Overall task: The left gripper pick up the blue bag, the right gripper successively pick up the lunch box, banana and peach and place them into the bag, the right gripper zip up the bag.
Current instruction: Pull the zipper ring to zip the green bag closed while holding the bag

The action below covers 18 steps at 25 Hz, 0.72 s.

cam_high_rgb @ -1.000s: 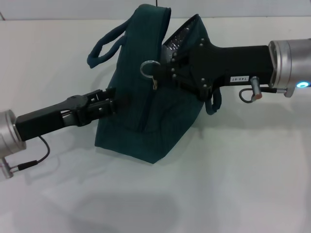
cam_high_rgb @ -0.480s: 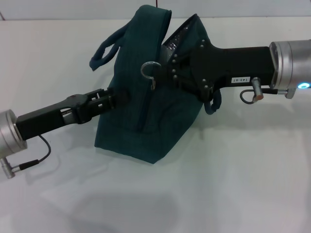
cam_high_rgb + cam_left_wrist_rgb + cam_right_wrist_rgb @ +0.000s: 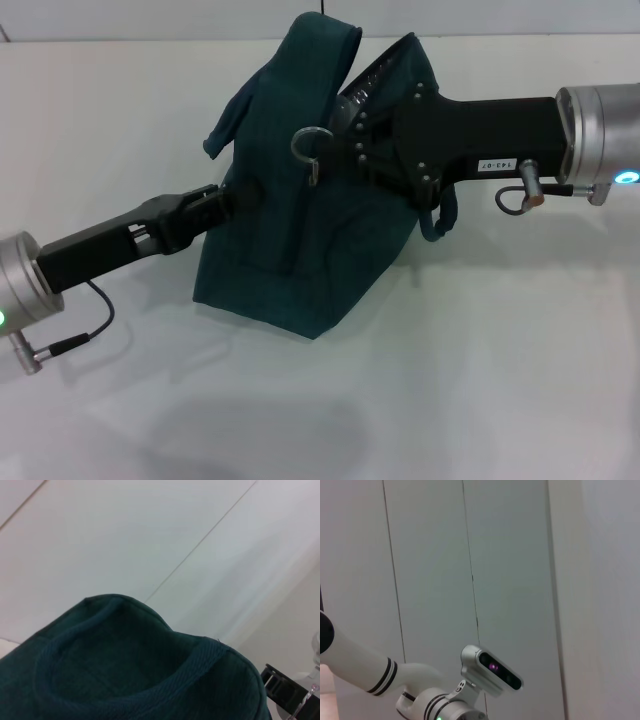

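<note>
The blue bag (image 3: 300,250), dark teal fabric, stands on the white table (image 3: 480,380) in the head view. Silver foil lining (image 3: 362,82) shows in the gap at its top. My left gripper (image 3: 232,196) is closing on the bag's left side, just below a loop handle (image 3: 232,118). The lower part of the left wrist view is filled by bag fabric and a handle (image 3: 125,680). My right gripper (image 3: 338,142) reaches in from the right at the bag's upper front, shut on the ring zip pull (image 3: 308,143). The lunch box, banana and peach are out of view.
The table's far edge (image 3: 120,40) runs behind the bag. A cable (image 3: 75,335) loops under my left wrist. The second bag handle (image 3: 440,215) hangs below my right arm. The right wrist view shows wall panels and my other arm with its camera.
My left gripper has hardly moved against the bag. The left handle has folded in closer to the bag. The right gripper has hardly moved.
</note>
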{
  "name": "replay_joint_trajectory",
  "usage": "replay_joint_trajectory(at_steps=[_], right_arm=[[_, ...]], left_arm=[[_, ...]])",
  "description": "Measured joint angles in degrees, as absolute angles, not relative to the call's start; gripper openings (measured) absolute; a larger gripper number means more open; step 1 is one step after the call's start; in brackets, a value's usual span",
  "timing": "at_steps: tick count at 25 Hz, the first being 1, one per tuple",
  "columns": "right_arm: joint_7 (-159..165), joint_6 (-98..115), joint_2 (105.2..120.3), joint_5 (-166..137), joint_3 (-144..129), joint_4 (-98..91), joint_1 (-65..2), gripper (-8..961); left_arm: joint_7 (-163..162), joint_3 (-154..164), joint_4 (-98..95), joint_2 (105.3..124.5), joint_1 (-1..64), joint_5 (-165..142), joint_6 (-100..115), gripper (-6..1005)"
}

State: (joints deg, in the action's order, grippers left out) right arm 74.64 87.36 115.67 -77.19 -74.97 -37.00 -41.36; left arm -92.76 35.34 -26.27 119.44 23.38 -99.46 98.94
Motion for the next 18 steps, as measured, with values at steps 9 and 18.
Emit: replay_joint_trajectory(at_steps=[9, 18], right_arm=[[76.64, 87.12, 115.74, -76.85, -74.6, -37.0, -41.16, 9], [82.68, 86.68, 115.49, -74.91, -70.93, -36.95, -39.9, 9]], left_arm=[[-90.18, 35.41, -24.33, 119.52, 23.34, -99.44, 99.08, 171], [-84.23, 35.51, -21.44, 119.62, 23.2, -99.88, 100.98, 84]])
